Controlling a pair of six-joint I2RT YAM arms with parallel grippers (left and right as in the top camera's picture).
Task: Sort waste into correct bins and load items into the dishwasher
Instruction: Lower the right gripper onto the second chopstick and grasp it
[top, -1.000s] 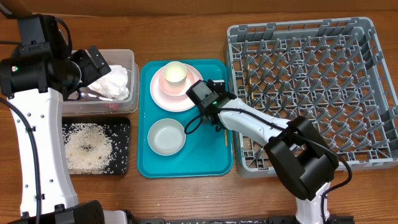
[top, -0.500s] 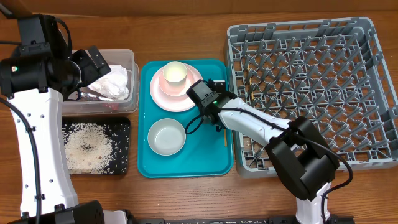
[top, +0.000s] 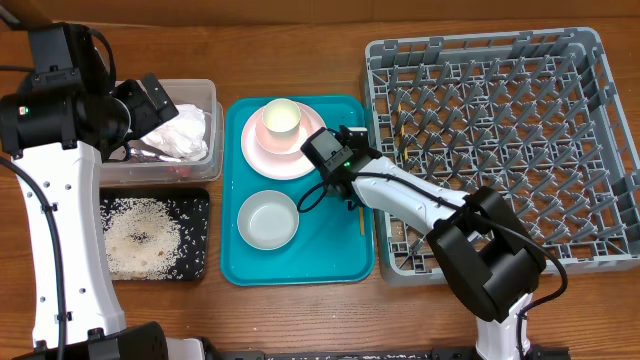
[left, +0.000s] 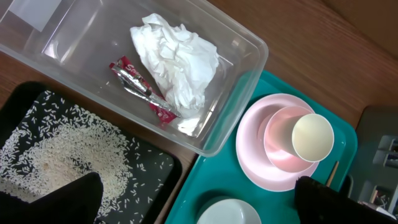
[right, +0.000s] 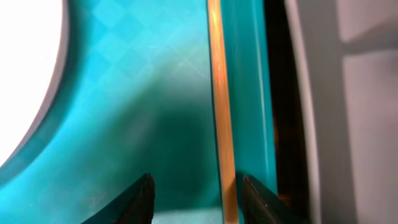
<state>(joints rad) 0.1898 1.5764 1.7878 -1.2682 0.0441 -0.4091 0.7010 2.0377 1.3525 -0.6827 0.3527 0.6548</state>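
Note:
The clear tub (top: 205, 95) holds the white napkin (left: 175, 59) and the red wrapper (left: 140, 88). The black tray (top: 195, 205) holds rice (left: 59, 158). On the teal tray, the pink plate (top: 262, 158) carries a bowl with the white cup (top: 282, 118) in it. A second bowl (top: 268, 220) sits nearer. One chopstick (right: 219, 99) lies along the teal tray's right rim, also seen from overhead (top: 362, 220). My right gripper (right: 199, 199) is open, low over the tray, its fingers either side of the chopstick. My left gripper (left: 199, 205) is open and empty above the tub (top: 150, 100).
The teal serving tray (top: 300, 265) lies between the bins and the grey dish rack (top: 500, 150), which stands at the right, close against the tray's rim. The right arm reaches across the rack's front left corner.

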